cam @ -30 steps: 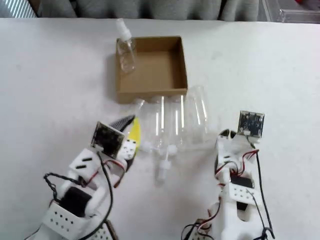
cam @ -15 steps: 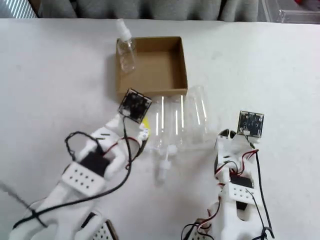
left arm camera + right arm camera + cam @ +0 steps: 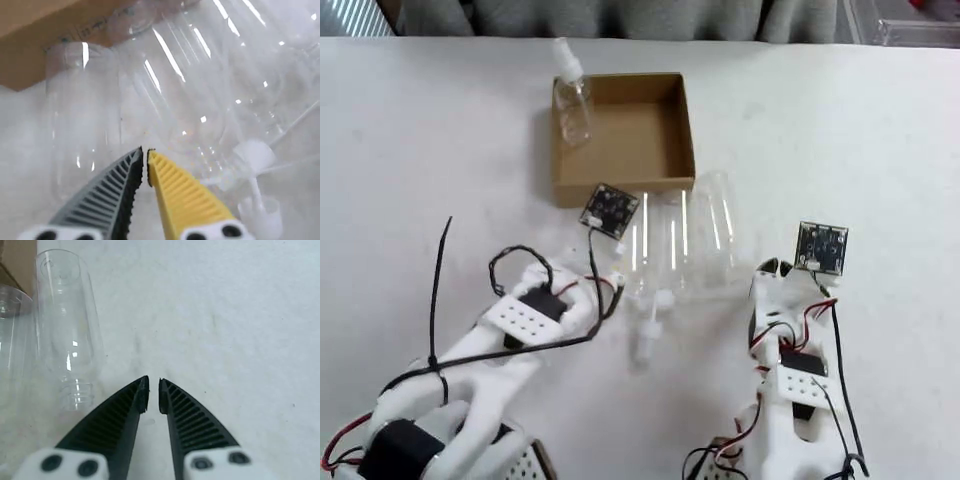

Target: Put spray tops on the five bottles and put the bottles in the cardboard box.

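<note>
Presumably staged for pickup, left gripper [image 3: 145,151], jaws almost touching and empty, hangs over clear plastic bottles [image 3: 192,95]; right gripper [image 3: 153,382] identical, parked alongside.

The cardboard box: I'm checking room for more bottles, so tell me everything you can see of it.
The cardboard box is brown, square, shallow and open-topped, sitting flat on the white table. One clear bottle with a spray top rests along its left wall; the remaining floor is bare. Other clear bottles lie by its near wall.

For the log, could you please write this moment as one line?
left hand: shut, at lying bottles; right hand: shut; box: one capped bottle
</note>
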